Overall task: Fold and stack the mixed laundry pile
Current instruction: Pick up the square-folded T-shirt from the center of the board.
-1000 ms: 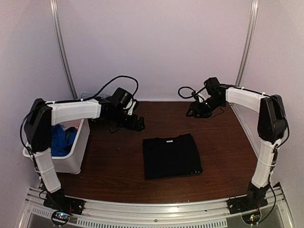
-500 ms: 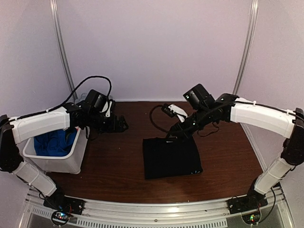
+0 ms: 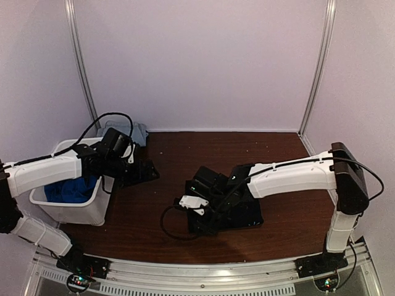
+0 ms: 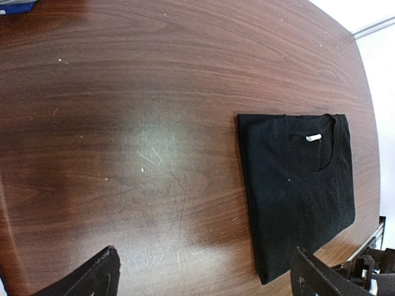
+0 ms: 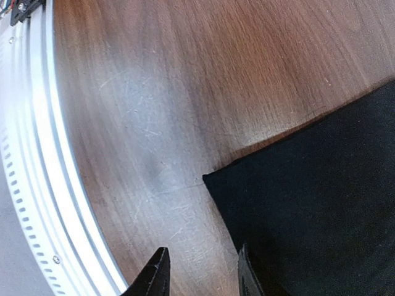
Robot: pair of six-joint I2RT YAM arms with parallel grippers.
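Note:
A black cloth (image 4: 296, 185), a folded T-shirt, lies flat on the brown table (image 3: 154, 216); in the top view my right arm covers most of the black cloth (image 3: 250, 214). My right gripper (image 5: 200, 271) hangs low at its near-left corner, jaws partly open. One fingertip (image 5: 248, 271) is over the cloth's edge and the other is over bare wood; nothing is gripped. My left gripper (image 4: 203, 280) hovers wide open and empty above the table, left of the cloth and beside the bin. Bright royal-blue fabric (image 3: 71, 190) fills the bin. A pale grey-blue piece (image 3: 139, 131) lies by the back wall.
The white plastic bin (image 3: 74, 213) stands at the table's left side, under my left arm. An aluminium rail (image 5: 31, 154) runs along the table's near edge, close to my right gripper (image 3: 200, 217). Pale walls close in the back and sides.
My right arm swung from the back right, across the black cloth, to its near-left corner, jaws narrowing. My left arm drew back leftward toward the bin and stayed open.

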